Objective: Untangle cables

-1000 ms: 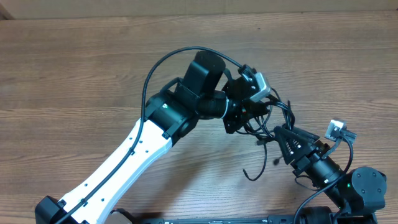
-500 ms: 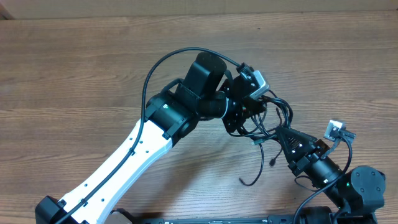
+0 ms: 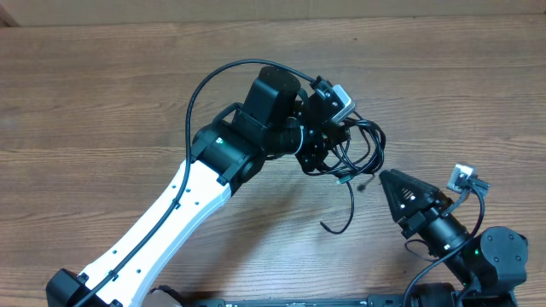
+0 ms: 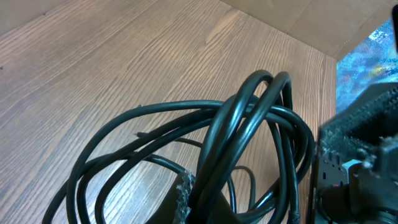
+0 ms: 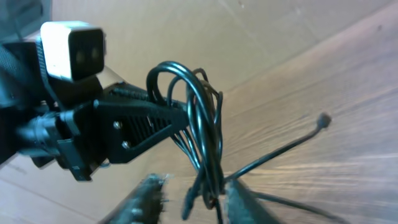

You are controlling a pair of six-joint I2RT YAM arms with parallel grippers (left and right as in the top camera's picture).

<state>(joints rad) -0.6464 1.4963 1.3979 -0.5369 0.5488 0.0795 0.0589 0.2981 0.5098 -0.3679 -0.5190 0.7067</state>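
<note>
The cables point(image 3: 368, 145) are a tangled bunch of thin black loops hanging from my left gripper point(image 3: 331, 155), which is shut on them above the table. One loose tail point(image 3: 345, 213) hangs in the air above the wood. In the left wrist view the loops point(image 4: 249, 118) fan out from my left gripper point(image 4: 200, 194). My right gripper point(image 3: 384, 179) is open, just right of the bunch and apart from it. In the right wrist view the strands point(image 5: 200, 118) hang in front of the gap of my right gripper point(image 5: 193, 200), and one plug end point(image 5: 323, 119) sticks out to the right.
The wooden table point(image 3: 102, 102) stretches to the left and back. My left arm's white link point(image 3: 183, 205) crosses the front left. The left wrist camera point(image 5: 71, 50) sits close above the bunch. My right arm's base point(image 3: 499, 256) is at the front right corner.
My left gripper has moved back and to the left, drawing the bunch away from my right gripper. The right fingers, earlier among the strands, now stand apart from them.
</note>
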